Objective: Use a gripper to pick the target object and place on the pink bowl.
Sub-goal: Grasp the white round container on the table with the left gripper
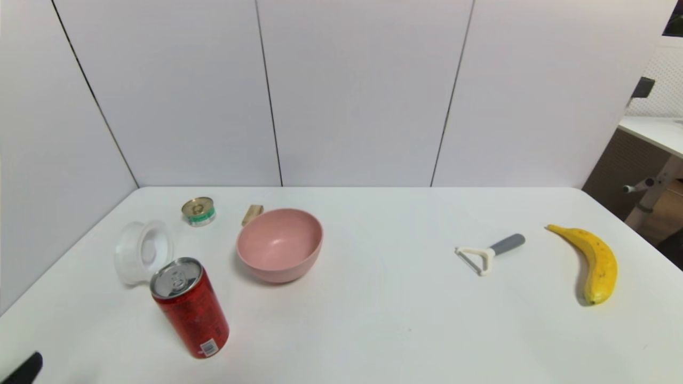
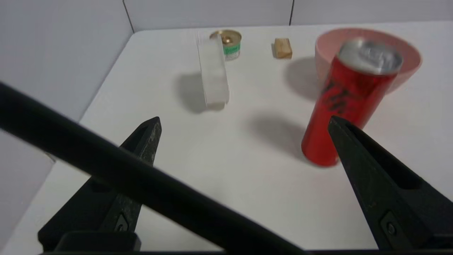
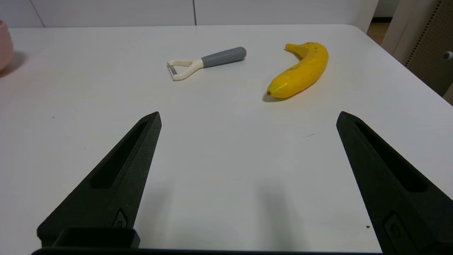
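Note:
The target object (image 1: 141,250), a translucent white spool, lies on its side at the table's left, just behind a red soda can (image 1: 189,306). The pink bowl (image 1: 280,244) stands empty to their right. My left gripper (image 2: 244,120) is open over bare table near the front left corner, well short of the spool (image 2: 213,72), with the can (image 2: 348,102) by one finger and the bowl (image 2: 412,58) behind the can. Only a black tip of it (image 1: 24,369) shows in the head view. My right gripper (image 3: 248,115) is open over bare table on the right side.
A gold-lidded tin (image 1: 198,211) and a small wooden block (image 1: 252,214) sit behind the spool and bowl. A peeler (image 1: 490,253) and a banana (image 1: 592,261) lie at the right. A black cable (image 2: 141,177) crosses the left wrist view. White walls stand behind and to the left.

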Motion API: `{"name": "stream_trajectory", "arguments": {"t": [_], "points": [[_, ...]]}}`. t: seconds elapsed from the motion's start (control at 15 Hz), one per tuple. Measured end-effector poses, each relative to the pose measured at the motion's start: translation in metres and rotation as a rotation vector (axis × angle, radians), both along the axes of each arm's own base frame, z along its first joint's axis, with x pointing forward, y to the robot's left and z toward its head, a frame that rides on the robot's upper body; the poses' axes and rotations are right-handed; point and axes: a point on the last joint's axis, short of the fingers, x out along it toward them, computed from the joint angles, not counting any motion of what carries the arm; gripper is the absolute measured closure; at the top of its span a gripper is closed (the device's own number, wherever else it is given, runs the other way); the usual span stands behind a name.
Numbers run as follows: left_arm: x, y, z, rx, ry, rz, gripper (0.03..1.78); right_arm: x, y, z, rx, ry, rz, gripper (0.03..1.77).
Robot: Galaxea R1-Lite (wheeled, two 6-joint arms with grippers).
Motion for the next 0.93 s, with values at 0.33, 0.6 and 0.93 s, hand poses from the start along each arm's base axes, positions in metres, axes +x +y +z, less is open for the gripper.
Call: {"name": "stream_trajectory", "arguments": {"t": [0.33,0.6,0.93], "points": [[0.076,0.002,0.1,-0.002,0.037,0.007,0.12,0.0,0.0,0.0,0.0,0.0,0.0,0.09],[0.155,0.009,0.129,-0.021,0.139,0.04,0.12,0.0,0.0,0.0,0.001,0.0,0.0,0.09],[0.213,0.021,0.119,-0.057,0.482,0.092,0.12,0.0,0.0,0.0,0.001,0.0,0.001,0.09]]}}
